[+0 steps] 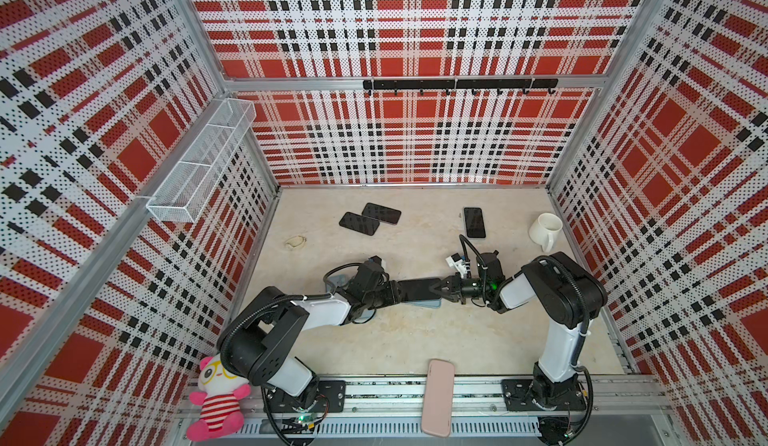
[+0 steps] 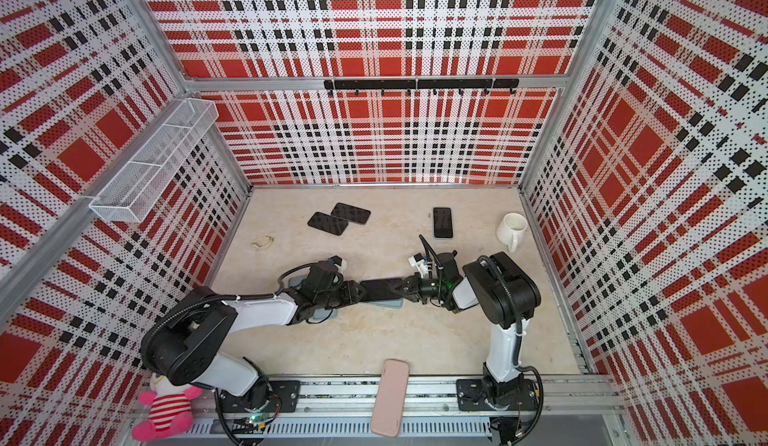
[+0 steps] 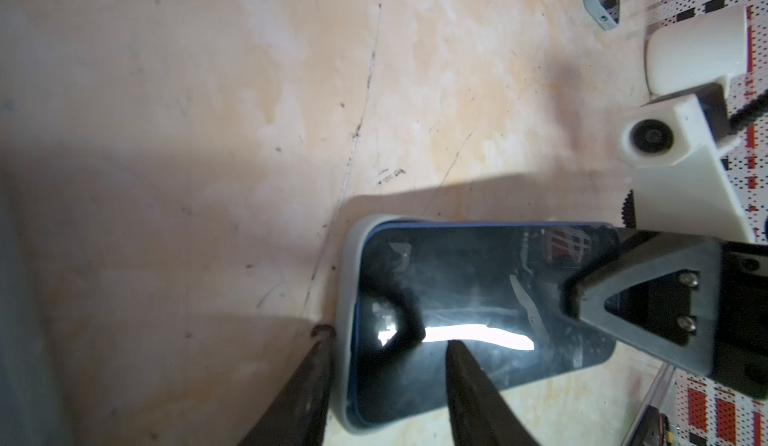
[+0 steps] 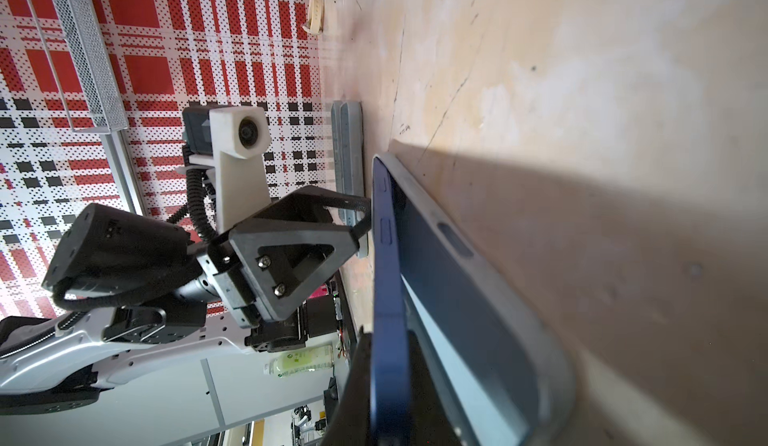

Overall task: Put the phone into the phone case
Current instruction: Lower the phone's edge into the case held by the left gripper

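Observation:
A dark phone [image 1: 417,288] [image 2: 380,288] with a blue edge [image 4: 388,278] lies tilted over a grey-blue phone case [image 1: 428,303] [image 3: 347,282] [image 4: 540,340] in the middle of the table. Its left end sits inside the case and its right end is raised above the case. My right gripper [image 1: 440,288] [image 4: 390,381] is shut on that raised end. My left gripper [image 1: 399,290] [image 3: 386,337] stands over the left end with its jaws apart. One of its fingertips [image 3: 322,334] is just outside the case's end wall. The other touches the screen [image 3: 478,282].
At the back lie two dark phones [image 1: 370,217] and a third [image 1: 474,221], with a white mug [image 1: 545,228] at the right. A pink case [image 1: 437,396] overhangs the front rail. Another grey case [image 4: 347,153] lies under the left arm, a beige strap [image 1: 295,241] further left.

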Tool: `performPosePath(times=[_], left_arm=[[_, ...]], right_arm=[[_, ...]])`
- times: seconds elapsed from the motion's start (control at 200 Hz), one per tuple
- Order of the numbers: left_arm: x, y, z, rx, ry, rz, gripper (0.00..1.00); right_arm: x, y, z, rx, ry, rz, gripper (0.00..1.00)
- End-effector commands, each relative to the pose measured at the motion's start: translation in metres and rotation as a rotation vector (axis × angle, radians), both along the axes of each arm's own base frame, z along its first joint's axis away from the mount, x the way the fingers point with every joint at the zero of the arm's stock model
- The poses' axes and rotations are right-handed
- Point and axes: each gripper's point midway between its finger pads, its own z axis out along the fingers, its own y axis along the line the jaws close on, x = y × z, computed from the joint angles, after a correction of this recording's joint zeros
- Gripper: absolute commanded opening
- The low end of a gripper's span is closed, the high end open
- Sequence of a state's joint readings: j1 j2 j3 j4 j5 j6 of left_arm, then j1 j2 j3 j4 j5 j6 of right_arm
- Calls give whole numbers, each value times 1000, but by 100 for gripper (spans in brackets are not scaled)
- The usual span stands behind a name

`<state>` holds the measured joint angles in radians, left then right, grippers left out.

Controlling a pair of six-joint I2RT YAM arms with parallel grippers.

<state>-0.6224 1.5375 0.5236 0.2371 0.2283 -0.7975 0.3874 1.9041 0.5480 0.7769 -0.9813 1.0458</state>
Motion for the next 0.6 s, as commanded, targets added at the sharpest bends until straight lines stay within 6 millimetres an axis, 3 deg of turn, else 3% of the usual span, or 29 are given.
performPosePath(times=[0.0,0.19,0.431,0.596], left_arm=[[-8,-24,17,-108,-12,-42,46],[-7,-28,28,-103,-42,-38,46],[0,-11,15,52,-59,-20,44],[5,-9,9,88,-68,-21,41]], right_arm=[[1,-3,-16,-60,60,-72,0],[1,1,-14,-64,61,-61,0],[3,-5,-20,-201,33,-21,0],[9,-8,-16,-299,4,1,13]])
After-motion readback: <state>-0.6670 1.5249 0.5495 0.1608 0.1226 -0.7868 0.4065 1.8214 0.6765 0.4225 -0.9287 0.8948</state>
